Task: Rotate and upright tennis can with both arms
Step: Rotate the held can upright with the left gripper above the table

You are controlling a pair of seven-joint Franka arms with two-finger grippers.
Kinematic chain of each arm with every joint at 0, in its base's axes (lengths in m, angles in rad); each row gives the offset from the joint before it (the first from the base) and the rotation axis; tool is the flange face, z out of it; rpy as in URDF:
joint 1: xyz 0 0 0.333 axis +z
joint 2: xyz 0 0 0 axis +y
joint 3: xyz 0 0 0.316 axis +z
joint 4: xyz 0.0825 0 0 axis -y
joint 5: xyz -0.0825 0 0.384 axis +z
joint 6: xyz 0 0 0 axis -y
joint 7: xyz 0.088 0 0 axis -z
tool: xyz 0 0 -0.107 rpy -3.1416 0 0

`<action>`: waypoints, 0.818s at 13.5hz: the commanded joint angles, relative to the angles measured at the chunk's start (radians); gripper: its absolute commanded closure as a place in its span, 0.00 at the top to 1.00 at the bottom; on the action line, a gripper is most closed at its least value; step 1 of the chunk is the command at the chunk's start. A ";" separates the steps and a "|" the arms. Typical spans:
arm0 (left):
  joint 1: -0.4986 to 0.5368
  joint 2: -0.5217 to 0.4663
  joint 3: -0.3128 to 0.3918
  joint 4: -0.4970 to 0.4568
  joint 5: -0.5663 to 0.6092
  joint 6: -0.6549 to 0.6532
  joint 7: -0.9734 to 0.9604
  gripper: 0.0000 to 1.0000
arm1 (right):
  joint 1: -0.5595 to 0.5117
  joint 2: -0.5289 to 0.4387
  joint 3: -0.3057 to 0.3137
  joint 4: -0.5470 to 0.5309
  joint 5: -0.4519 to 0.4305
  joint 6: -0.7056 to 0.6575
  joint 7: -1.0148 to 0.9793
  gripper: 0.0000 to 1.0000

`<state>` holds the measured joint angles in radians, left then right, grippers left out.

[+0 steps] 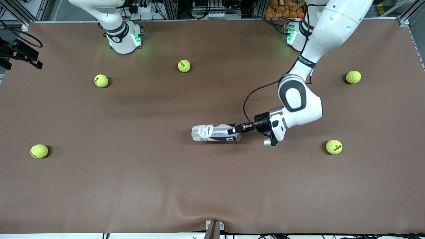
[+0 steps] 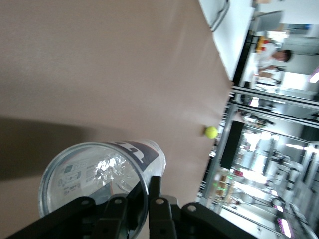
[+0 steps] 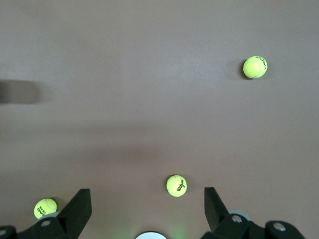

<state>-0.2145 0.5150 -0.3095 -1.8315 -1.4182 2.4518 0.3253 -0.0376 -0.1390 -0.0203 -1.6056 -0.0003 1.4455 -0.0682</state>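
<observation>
The tennis can [image 1: 212, 132] is held on its side in the air over the middle of the table, its open silvery-rimmed mouth turned toward the left arm's end. My left gripper [image 1: 236, 130] is raised above the table at that mouth, shut on the rim with one finger inside the can and one outside. In the left wrist view the can [image 2: 99, 174] shows mouth-on, its clear wall pinched between the fingers of the left gripper [image 2: 149, 191]. My right gripper [image 3: 147, 199] hangs open and empty high over the table near its own base [image 1: 123, 36], where that arm waits.
Several yellow-green tennis balls lie scattered on the brown mat: one [image 1: 184, 65] and another [image 1: 101, 80] near the right arm's base, one [image 1: 39, 151] at that end's edge, and two at the left arm's end [image 1: 353, 77] [image 1: 334, 146].
</observation>
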 commanded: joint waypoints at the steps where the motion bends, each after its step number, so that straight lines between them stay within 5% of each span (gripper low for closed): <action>1: -0.045 -0.076 0.004 -0.015 0.186 0.067 -0.243 0.00 | 0.004 0.010 0.002 0.027 -0.010 -0.008 -0.004 1.00; 5: -0.089 -0.121 0.004 0.018 0.599 0.070 -0.689 0.00 | 0.004 0.012 0.002 0.024 -0.010 -0.002 -0.004 1.00; 8: -0.152 -0.110 0.000 0.115 1.050 0.056 -1.143 0.00 | 0.005 0.012 0.002 0.024 -0.010 0.004 -0.004 1.00; 11: -0.221 -0.083 0.004 0.242 1.300 -0.133 -1.369 0.00 | 0.005 0.012 0.002 0.024 -0.010 0.006 -0.002 1.00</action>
<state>-0.4048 0.4014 -0.3145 -1.6861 -0.2202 2.4298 -0.9425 -0.0371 -0.1383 -0.0200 -1.6039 -0.0003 1.4551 -0.0683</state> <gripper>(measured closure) 0.943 0.000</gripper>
